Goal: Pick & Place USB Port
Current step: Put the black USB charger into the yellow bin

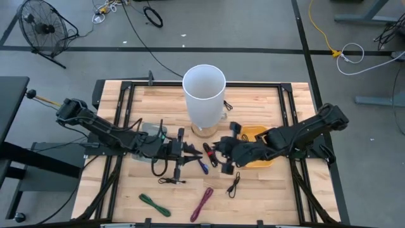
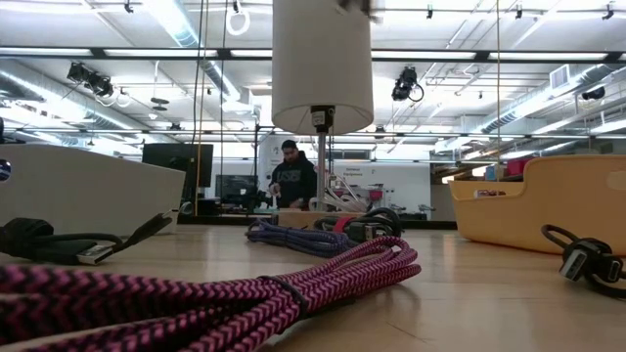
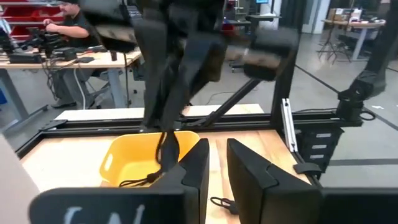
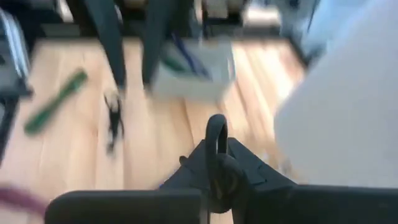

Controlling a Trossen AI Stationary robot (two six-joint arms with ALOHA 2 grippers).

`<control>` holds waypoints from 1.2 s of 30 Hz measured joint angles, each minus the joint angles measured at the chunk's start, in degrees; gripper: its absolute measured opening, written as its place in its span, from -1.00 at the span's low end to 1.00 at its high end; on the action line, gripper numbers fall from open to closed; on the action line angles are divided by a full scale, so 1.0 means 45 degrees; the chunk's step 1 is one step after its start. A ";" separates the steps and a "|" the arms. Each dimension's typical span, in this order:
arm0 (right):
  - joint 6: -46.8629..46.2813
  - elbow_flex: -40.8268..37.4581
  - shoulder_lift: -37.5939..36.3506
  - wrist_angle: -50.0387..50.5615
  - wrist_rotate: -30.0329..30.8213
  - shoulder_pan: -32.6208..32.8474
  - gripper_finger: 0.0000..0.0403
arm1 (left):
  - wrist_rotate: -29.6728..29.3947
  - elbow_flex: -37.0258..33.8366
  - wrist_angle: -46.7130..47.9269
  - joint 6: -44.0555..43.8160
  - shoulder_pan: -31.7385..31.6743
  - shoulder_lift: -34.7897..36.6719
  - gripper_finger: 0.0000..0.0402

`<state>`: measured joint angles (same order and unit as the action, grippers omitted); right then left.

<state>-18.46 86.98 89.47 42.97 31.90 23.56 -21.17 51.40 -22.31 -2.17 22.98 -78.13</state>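
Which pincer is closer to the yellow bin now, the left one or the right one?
The right. The right pincer sits just beside the yellow bin, at the bin's left edge in the high view. The left pincer is farther away, past the right one.

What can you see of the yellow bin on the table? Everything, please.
The yellow bin is a shallow open-topped tray that looks like moulded plastic, with rounded corners and a handle slot cut in one end wall. It sits upright and flat on the wooden table, right of the white cylinder. The right arm reaches across above it in the high view, hiding most of the inside. A thin black cable hangs from the right gripper in front of the bin in the left wrist view, and another lies inside the bin; what else the bin holds is hidden.
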 joint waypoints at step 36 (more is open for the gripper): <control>-1.0553 -1.0290 -0.5667 0.1321 -0.4736 -0.1158 -0.75 | -0.0053 0.0000 0.0076 -0.0029 0.0000 0.0005 -0.70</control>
<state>-65.95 40.67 63.97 48.91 10.59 18.35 -21.41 51.40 -21.96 -2.31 22.98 -78.11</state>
